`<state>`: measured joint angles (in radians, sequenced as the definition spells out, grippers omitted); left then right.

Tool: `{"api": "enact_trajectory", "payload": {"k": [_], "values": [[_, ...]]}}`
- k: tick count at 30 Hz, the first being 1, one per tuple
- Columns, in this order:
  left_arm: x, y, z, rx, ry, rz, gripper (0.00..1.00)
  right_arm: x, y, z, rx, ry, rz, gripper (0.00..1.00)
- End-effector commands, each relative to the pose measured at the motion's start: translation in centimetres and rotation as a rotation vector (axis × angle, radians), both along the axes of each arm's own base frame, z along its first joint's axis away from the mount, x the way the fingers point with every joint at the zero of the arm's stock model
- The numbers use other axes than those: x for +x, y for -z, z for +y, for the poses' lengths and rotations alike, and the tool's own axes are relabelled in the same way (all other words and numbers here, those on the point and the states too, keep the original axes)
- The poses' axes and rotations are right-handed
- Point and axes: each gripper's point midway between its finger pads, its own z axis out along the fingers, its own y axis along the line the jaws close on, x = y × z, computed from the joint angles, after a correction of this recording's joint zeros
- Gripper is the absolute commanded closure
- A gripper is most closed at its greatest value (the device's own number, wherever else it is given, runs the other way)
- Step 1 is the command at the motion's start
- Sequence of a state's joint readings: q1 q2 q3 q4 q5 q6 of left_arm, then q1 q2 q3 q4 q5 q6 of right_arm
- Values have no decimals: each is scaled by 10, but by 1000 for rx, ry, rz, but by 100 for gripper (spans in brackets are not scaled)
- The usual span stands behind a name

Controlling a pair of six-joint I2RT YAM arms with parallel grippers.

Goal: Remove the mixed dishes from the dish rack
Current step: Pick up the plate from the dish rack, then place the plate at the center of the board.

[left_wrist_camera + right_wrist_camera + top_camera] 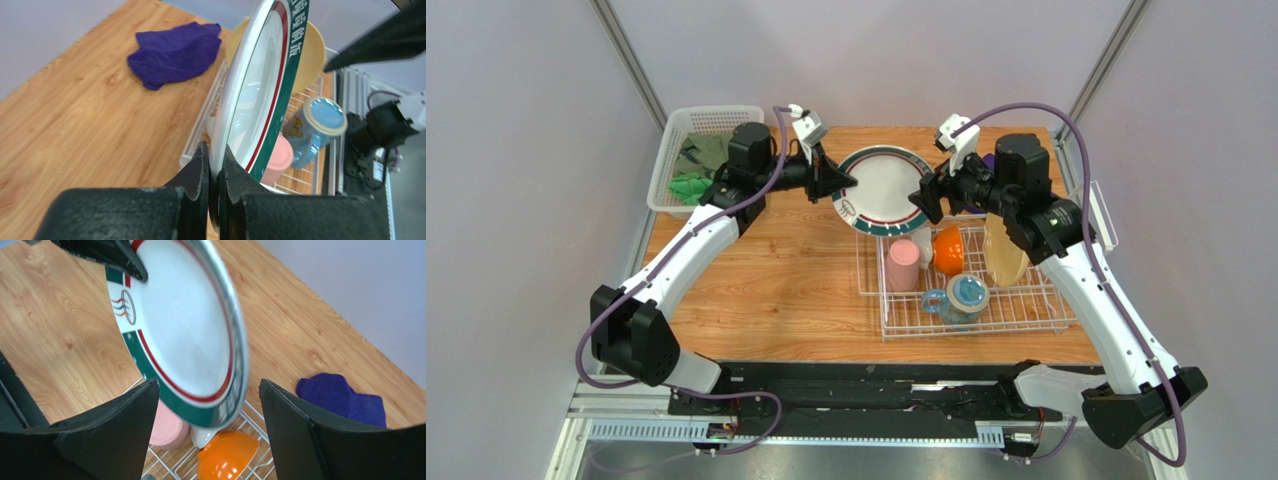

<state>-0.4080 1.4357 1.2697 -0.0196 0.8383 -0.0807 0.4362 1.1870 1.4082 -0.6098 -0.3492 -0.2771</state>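
A white plate with a green and red rim [884, 188] hangs tilted over the far left corner of the dish rack [1036, 300]. My left gripper [844, 183] is shut on its left rim; in the left wrist view the jaws [216, 170] pinch the plate's edge [260, 85]. My right gripper [923, 198] is open at the plate's right rim, its fingers spread either side of the plate [185, 325] without touching it. In the rack are a pink cup [902, 265], an orange bowl [948, 250], a blue mug [966, 295] and a cream plate [1004, 250].
A white mesh basket [666, 170] with green cloth stands at the table's far left. A purple cloth [175, 52] lies on the wood behind the rack. A small white bowl [205, 435] sits beside the orange bowl [227, 455].
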Motion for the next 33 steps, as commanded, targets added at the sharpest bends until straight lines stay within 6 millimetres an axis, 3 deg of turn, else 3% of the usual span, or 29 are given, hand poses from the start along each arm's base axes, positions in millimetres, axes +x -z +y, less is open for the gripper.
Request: {"api": "enact_trajectory", "payload": {"k": [1,2,3,5,6,8,9,11,12,14,15,16,17,20,21,23,24,25,26,28,29,33], "values": [[52,-24,18,-69,-165,47,100,3,-22,-22,0,117,-110,21],[62,-32,21,-88,-196,72,100,1,-23,-26,-4,129,-122,21],[78,-20,27,-83,-224,121,100,0,-22,-30,-15,141,-128,21],[94,-19,32,-103,-258,193,100,2,-22,-43,-54,198,-150,21],[108,-3,37,-99,-279,246,100,2,-20,-49,-69,223,-149,21],[122,-1,40,-127,-298,310,100,5,-18,-63,-100,296,-158,21],[135,16,44,-124,-316,360,100,5,-16,-67,-109,312,-153,21],[145,23,44,-146,-318,426,100,5,-15,-79,-127,371,-156,21],[154,40,45,-143,-327,472,100,0,-13,-83,-132,379,-159,21],[163,47,44,-162,-329,527,100,-4,-9,-88,-153,386,-166,20],[171,61,45,-160,-337,559,100,-8,-4,-92,-167,388,-161,20],[176,60,45,-171,-343,570,100,-9,-2,-96,-179,397,-162,20],[184,75,45,-164,-355,603,100,-10,2,-99,-193,406,-155,20],[198,79,45,-187,-365,647,100,-13,12,-108,-216,428,-139,20],[205,96,44,-185,-374,687,100,-14,13,-110,-219,434,-136,20],[213,102,42,-207,-380,738,100,-17,20,-113,-235,434,-121,20],[219,121,42,-204,-387,785,100,-18,22,-115,-242,437,-116,20],[224,122,41,-216,-395,803,100,-18,24,-116,-249,442,-116,21],[229,142,42,-206,-412,847,100,-19,26,-117,-256,442,-113,21],[238,153,44,-209,-439,875,100,-19,27,-120,-265,451,-115,21],[241,171,45,-202,-452,910,100,-20,29,-121,-270,453,-112,21],[249,195,45,-200,-469,980,100,-20,32,-124,-279,461,-105,21]]}}
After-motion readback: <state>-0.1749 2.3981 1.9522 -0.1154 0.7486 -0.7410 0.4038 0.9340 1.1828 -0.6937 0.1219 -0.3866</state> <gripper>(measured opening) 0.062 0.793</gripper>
